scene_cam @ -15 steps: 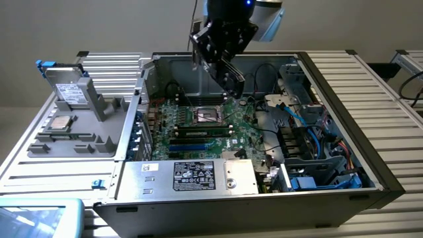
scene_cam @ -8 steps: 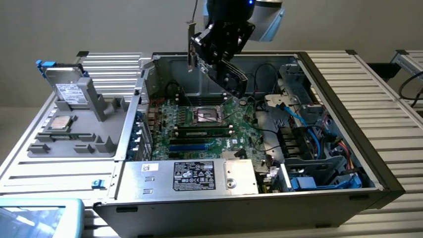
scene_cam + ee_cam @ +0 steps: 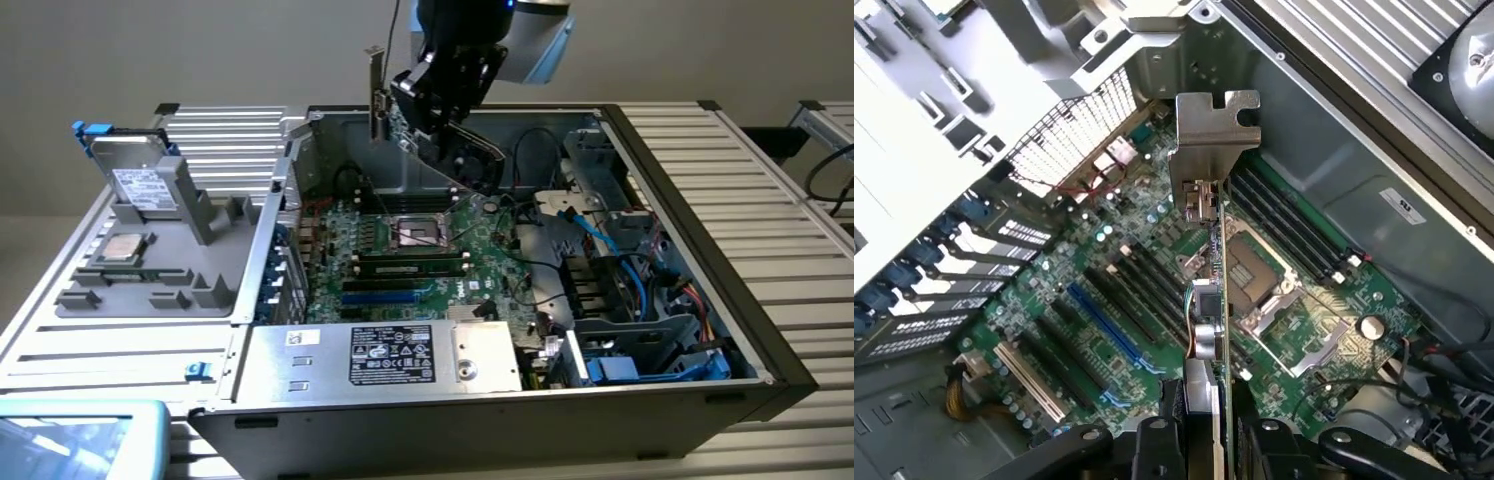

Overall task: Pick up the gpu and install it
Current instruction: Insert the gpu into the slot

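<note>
gripper (image 3: 430, 98) clamped on gpu (image 3: 470, 150); hanging tilted above motherboard (image 3: 400, 262); not yet seated

A lab: opened computer case (image 3: 534, 432) on aluminium-profile bench (image 3: 747, 150).

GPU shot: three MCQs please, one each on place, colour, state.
1. Where is the gpu?
A. on the grey tray
B. in the air over the motherboard
C. seated in a slot

2. Its end bracket is:
A. silver
B. red
C. blue

3. The gripper is:
A. open, empty
B. shut on a cable
C. shut on the gpu

Answers:
B, the card hangs clear above the board.
A, bare metal shows in the wrist view.
C, it clamps the card's edge.
</note>
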Motion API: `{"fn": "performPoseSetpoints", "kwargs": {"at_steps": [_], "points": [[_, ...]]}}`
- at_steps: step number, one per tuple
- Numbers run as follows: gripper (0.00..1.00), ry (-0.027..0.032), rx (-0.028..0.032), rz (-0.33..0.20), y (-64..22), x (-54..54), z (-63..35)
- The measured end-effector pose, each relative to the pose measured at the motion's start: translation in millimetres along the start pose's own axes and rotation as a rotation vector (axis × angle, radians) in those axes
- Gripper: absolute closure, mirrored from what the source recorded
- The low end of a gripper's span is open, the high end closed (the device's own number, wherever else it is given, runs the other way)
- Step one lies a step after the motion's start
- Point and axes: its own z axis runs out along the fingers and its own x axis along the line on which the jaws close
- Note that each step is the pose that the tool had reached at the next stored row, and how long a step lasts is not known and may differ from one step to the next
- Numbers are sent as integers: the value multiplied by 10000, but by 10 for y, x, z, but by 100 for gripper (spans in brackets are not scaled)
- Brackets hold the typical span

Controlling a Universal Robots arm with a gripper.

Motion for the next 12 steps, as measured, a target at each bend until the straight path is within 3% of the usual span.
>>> {"fn": "performPoseSetpoints", "kwargs": {"at_steps": [8,12], "points": [[70,172,54,-1435,-1,0,2],[70,241,127,-2123,0,0,3]]}}
